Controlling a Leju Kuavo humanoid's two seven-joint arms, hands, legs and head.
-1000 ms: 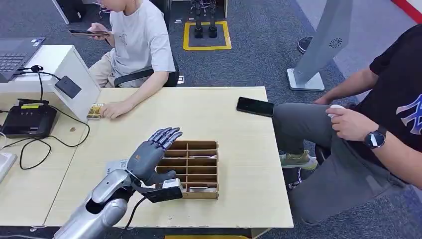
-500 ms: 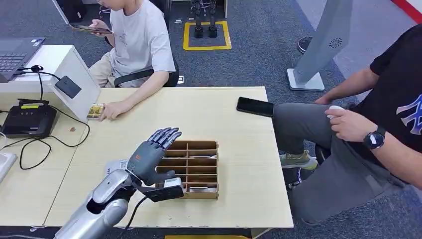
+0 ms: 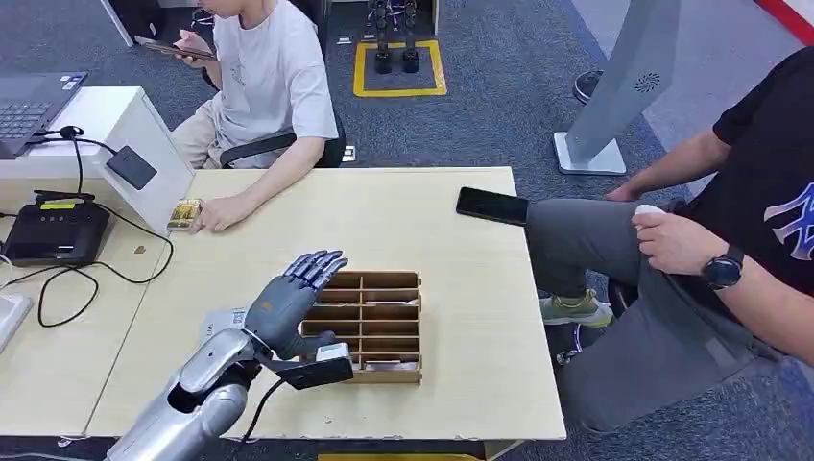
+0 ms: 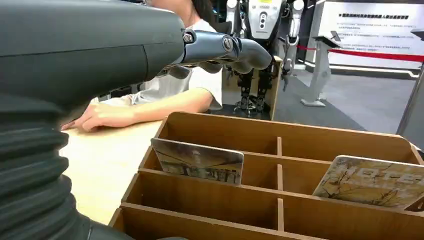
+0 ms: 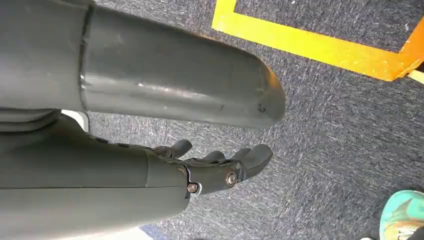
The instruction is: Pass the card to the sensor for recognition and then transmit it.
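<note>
My left hand [image 3: 288,298] hovers over the left side of a wooden divided card box [image 3: 379,327] on the table, fingers stretched out and apart, holding nothing. In the left wrist view the fingers [image 4: 225,50] reach above the box [image 4: 280,200]; one card [image 4: 197,160] stands upright in a slot and another card [image 4: 372,181] leans in a neighbouring slot. A black card sensor [image 3: 131,167] is mounted on the sloped white stand [image 3: 125,120] at the far left. My right hand [image 5: 210,167] hangs beside my body over grey carpet, fingers loosely extended and empty.
A black terminal box [image 3: 53,233] with cables sits at the left. A person in a white shirt rests a hand [image 3: 219,211] on the table beside a small gold packet [image 3: 182,213]. A black phone [image 3: 491,206] lies at the right edge by a seated person's knee [image 3: 576,230].
My left hand has dipped very slightly toward the box. The person at the back has raised their phone a little.
</note>
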